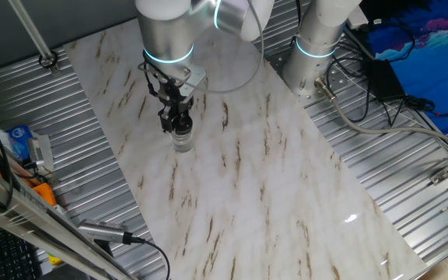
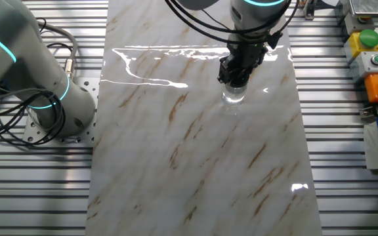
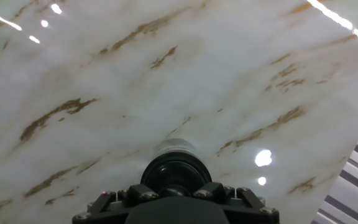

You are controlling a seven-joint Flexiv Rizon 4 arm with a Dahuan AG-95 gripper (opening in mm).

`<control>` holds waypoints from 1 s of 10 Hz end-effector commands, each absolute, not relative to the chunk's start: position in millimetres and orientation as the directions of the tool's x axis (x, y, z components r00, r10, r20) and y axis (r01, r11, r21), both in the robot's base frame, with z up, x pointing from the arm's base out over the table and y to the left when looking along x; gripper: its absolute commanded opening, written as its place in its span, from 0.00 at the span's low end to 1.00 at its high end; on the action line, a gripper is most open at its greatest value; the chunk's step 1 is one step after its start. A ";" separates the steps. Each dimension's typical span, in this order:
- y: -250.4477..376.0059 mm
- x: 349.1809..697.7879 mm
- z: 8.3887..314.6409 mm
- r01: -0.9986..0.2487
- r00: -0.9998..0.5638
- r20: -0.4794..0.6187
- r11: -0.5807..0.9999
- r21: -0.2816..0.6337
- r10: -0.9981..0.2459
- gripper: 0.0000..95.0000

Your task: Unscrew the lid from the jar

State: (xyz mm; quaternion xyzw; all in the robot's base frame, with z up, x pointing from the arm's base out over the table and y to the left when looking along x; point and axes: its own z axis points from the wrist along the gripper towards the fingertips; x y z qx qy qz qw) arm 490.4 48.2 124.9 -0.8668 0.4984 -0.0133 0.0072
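Note:
The small clear jar (image 1: 183, 142) stands upright on the marble table, towards its far end. Its black lid (image 3: 176, 169) sits on top of it. My gripper (image 1: 179, 124) comes straight down onto the jar, and its fingers close on the lid from both sides. In the other fixed view the gripper (image 2: 235, 75) hides the lid, and only the clear jar body (image 2: 233, 96) shows below it. In the hand view the lid fills the gap between the fingertips (image 3: 148, 194), and the whitish jar body (image 3: 178, 148) shows just beyond it.
The marble table top (image 1: 263, 187) lies on a ribbed metal bench. A second robot base (image 1: 317, 47) stands at the far right edge. Cables, a blue packet (image 1: 20, 138) and tools lie off the left side. A button box (image 2: 373, 59) sits beside the table.

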 end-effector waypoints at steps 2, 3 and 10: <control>49.6 490.4 129.4 -0.929 0.368 0.018 -0.368 -0.031 -0.930 0.00; 49.8 490.2 130.2 -0.947 0.318 0.019 -0.319 -0.033 -0.948 0.00; 50.6 490.5 130.6 -0.998 0.054 -0.063 -0.051 -0.046 -0.997 0.00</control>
